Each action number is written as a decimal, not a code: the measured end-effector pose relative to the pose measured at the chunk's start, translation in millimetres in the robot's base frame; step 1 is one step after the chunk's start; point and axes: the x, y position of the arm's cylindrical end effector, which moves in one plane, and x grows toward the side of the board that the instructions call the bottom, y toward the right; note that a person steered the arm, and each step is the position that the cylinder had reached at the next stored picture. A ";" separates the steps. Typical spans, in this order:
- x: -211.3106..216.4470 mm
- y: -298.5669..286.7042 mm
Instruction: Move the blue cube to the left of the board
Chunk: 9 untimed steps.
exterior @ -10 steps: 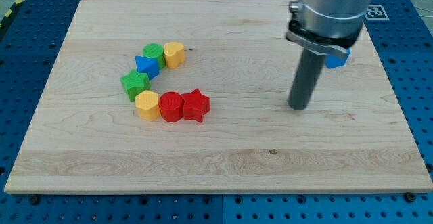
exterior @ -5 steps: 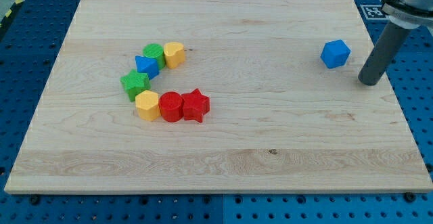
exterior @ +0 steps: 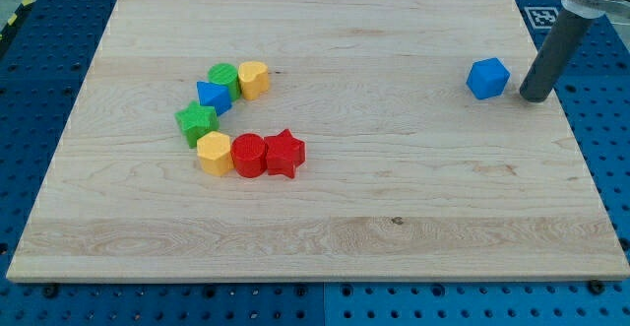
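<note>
The blue cube (exterior: 487, 78) sits near the right side of the wooden board (exterior: 394, 218), in its upper part. My tip (exterior: 535, 97) rests on the board just to the right of the blue cube, with a small gap between them. The dark rod rises from it to the view's top right corner.
A cluster of blocks lies left of centre: a green cylinder (exterior: 223, 77), a yellow block (exterior: 254, 78), a blue triangle (exterior: 212, 97), a green star (exterior: 197, 122), a yellow hexagon (exterior: 214, 153), a red cylinder (exterior: 249, 155), a red star (exterior: 284, 153).
My tip moved from the board's middle right, below left of the blue cube, around to the cube's right side, then slightly up and closer. The blocks have not moved.
</note>
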 end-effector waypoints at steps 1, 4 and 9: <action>-3.3 0.0; -9.1 0.0; -40.0 -7.5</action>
